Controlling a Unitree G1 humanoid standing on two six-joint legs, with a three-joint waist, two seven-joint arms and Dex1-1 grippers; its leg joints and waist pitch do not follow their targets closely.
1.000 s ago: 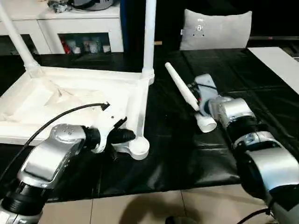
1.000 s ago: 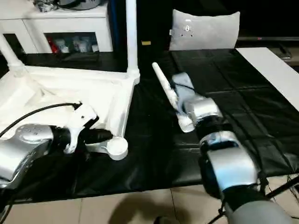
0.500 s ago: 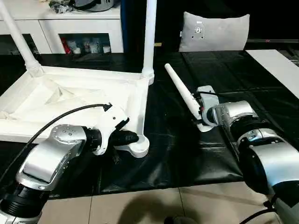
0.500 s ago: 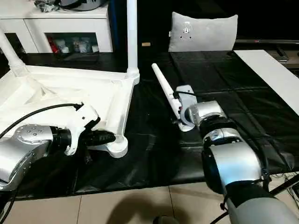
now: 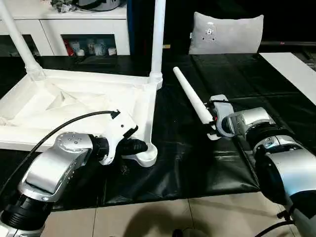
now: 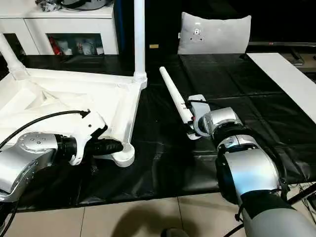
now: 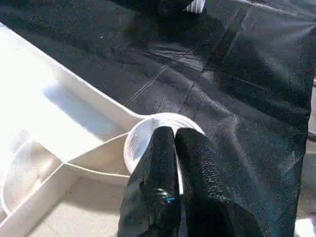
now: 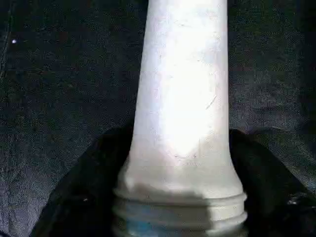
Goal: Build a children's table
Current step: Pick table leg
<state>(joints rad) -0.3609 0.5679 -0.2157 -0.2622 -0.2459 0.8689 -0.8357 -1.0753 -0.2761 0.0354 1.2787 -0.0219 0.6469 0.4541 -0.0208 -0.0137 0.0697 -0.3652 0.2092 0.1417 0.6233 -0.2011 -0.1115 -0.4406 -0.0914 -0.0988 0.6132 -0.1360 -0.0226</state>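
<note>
The children's table top (image 5: 74, 101) lies upside down on the black sheet, ribbed underside up. Two white legs (image 5: 158, 34) (image 5: 19, 42) stand upright in its far corner sockets. My left gripper (image 5: 140, 146) is shut, its black fingertips (image 7: 163, 148) resting on the rim of the near right corner socket (image 7: 143, 133), which holds no leg. A loose leg (image 5: 190, 96) lies on the sheet with its thin end pointing away from me. My right gripper (image 5: 215, 126) is at its thick threaded end, and the black fingers (image 8: 94, 187) lie against both sides of the leg (image 8: 185, 98).
A grey-white cushion (image 5: 226, 32) leans at the back, beside a white cabinet (image 5: 74, 24). A white board (image 5: 296, 69) lies at the far right. The black sheet ends near me at tiled floor (image 5: 148, 217). A black cable (image 5: 64, 123) arcs over my left forearm.
My right gripper has closed in around the loose leg's thick end, and its wrist has turned. The left gripper has stayed at the corner socket. The camera has shifted slightly.
</note>
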